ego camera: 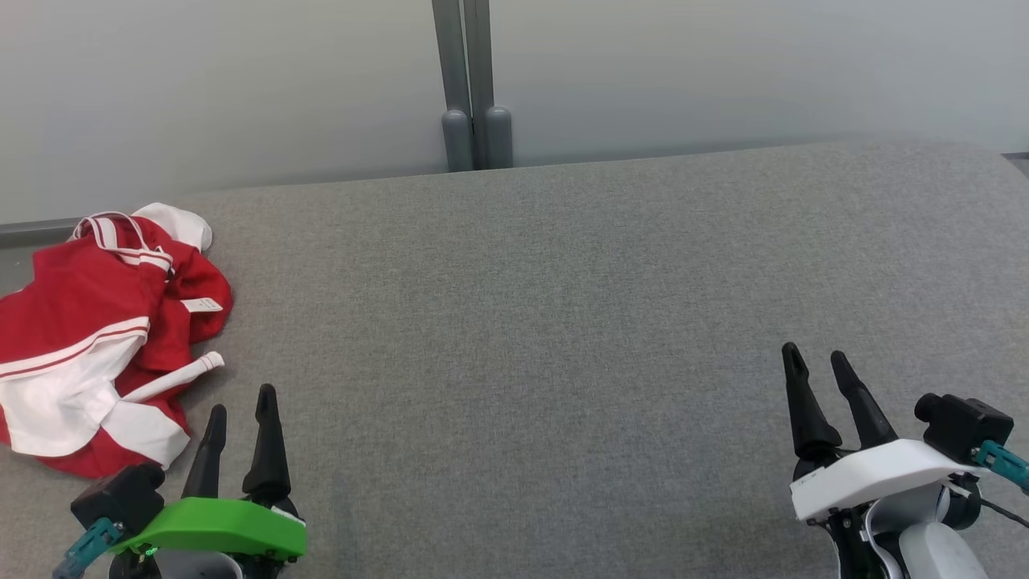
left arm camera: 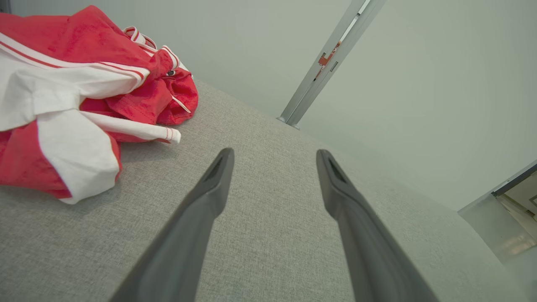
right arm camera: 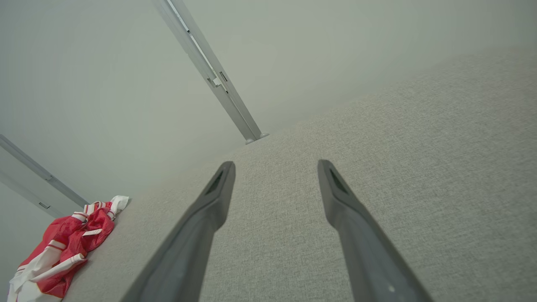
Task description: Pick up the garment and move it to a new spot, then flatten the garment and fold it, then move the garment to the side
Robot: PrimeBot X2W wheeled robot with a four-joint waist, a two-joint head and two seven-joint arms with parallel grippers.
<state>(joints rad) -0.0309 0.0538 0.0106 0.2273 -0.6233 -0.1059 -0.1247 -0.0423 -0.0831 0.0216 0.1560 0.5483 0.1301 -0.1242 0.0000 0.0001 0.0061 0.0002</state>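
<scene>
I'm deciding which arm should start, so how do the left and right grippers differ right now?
The left gripper has a green housing; the right gripper has a white one. The left gripper sits beside the crumpled red and white garment; the right gripper is far across the grey surface from it. Both are open and empty.

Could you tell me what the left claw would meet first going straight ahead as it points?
The left claw looks set for the bare grey surface, perhaps the wall beyond; the garment lies to its left.
</scene>
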